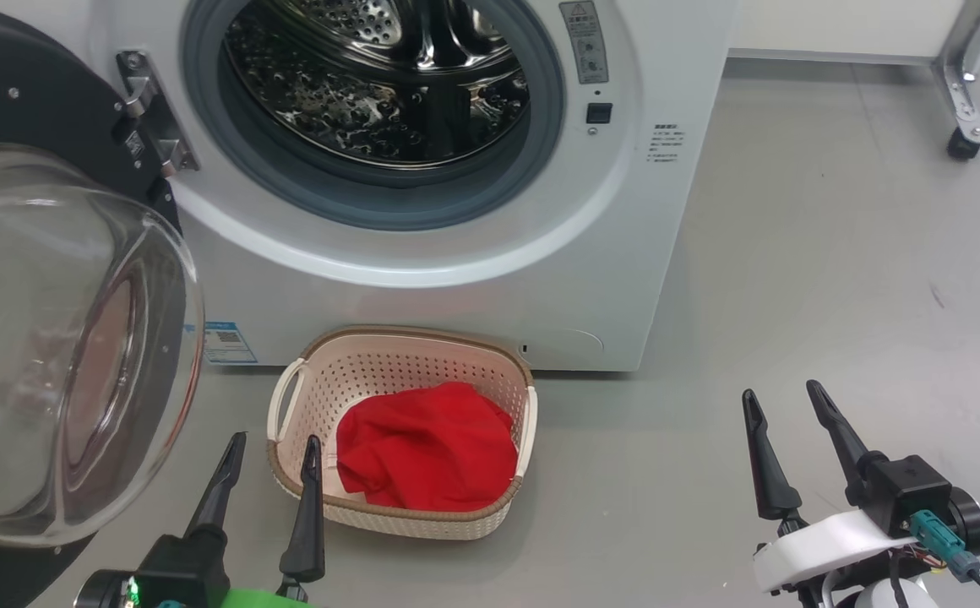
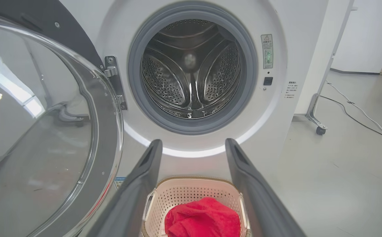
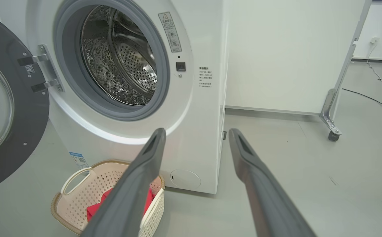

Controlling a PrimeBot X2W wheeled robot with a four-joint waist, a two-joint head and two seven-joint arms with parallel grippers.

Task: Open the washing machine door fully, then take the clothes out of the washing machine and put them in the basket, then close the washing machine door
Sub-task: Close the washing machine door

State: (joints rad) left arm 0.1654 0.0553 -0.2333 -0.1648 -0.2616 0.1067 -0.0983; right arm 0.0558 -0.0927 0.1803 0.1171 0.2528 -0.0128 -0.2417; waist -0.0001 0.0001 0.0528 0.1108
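Observation:
The white washing machine [image 1: 625, 253] stands with its round door [image 1: 59, 338] swung wide to the left, glass bowl bulging toward me. Its steel drum [image 1: 380, 76] looks bare inside the grey gasket. On the floor in front sits the cream basket [image 1: 401, 517] with red clothes [image 1: 427, 447] bunched in it. My left gripper [image 1: 274, 441] is open, low at the basket's left side, between door and basket, holding nothing. My right gripper [image 1: 786, 395] is open over bare floor right of the basket, also holding nothing. The left wrist view looks straight into the drum [image 2: 191, 69] above the basket [image 2: 177, 194].
A white panel on a metal leg with a caster [image 1: 961, 143] stands at the back right. Cables [image 2: 359, 112] run over the grey floor to the right. The open door [image 2: 46, 125] takes up the space at my left.

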